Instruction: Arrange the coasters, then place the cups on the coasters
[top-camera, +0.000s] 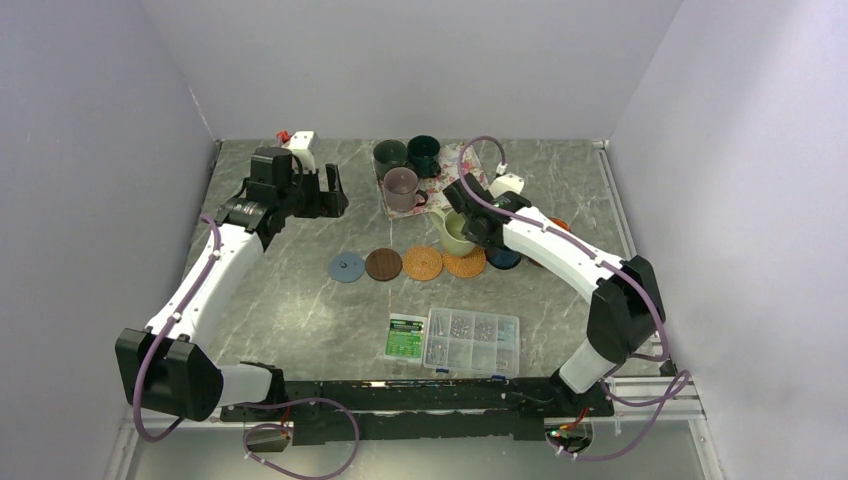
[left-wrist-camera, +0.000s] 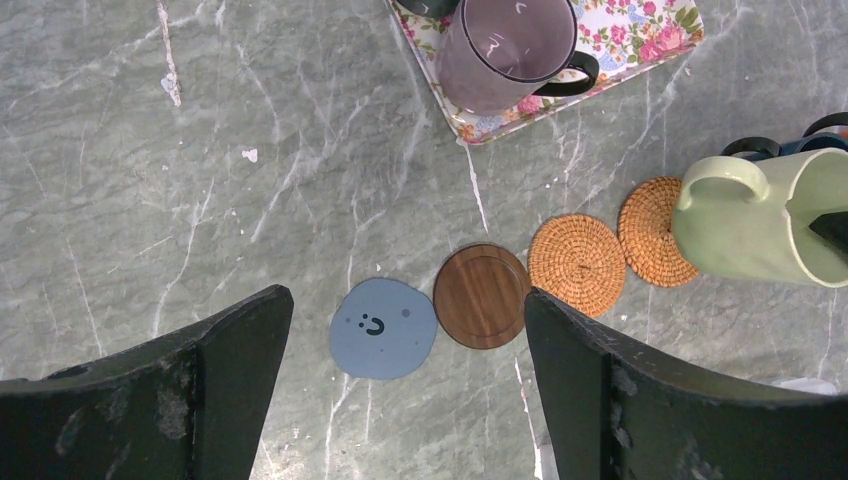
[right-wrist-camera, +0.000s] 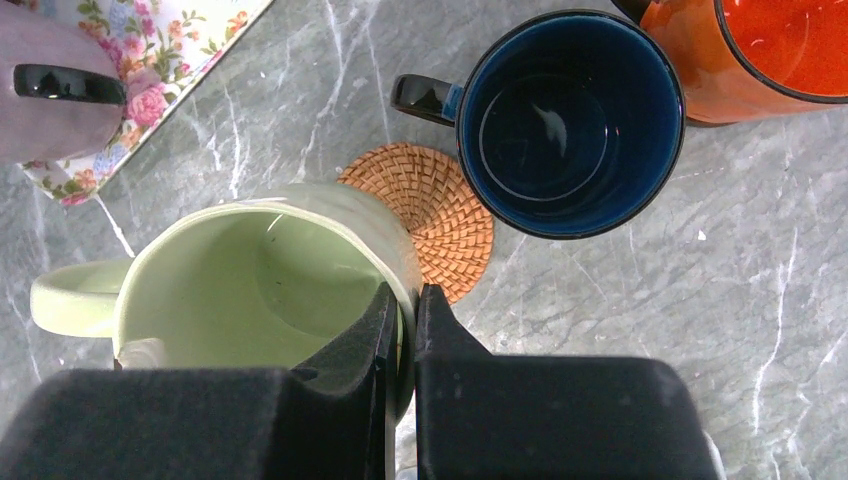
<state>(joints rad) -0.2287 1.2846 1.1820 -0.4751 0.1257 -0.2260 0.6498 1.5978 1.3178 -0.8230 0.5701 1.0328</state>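
Left arm: rises from its base at the near left corner of the table (top-camera: 300, 290) and reaches along the left edge toward the far left corner. The wrist is bent so that the left gripper (top-camera: 325, 195) faces the middle. Jaws spread wide, nothing between them.

Right arm: rises from the near right corner, forearm slanting toward the centre of the table, wrist turned down. The right gripper (right-wrist-camera: 400, 330) is pinched on the rim of the pale green cup (right-wrist-camera: 260, 280), one finger inside the wall and one outside. The cup overlaps the right-hand woven coaster (left-wrist-camera: 655, 232), handle pointing toward the left edge. Whether its base touches cannot be told.

Coasters: four in a row across the middle, parallel to the near edge. From the left they are light blue (left-wrist-camera: 383, 328), dark brown (left-wrist-camera: 482, 296), woven tan (left-wrist-camera: 577, 264), then the overlapped one.

Cups: navy cup (right-wrist-camera: 570, 120) just right of the row, orange cup (right-wrist-camera: 760, 50) beside it. Mauve cup (left-wrist-camera: 505, 50) and two dark cups (top-camera: 408, 155) stand on the floral tray (left-wrist-camera: 640, 30) at the far edge.

Near edge: clear screw box (top-camera: 472, 340), green packet (top-camera: 405, 336).
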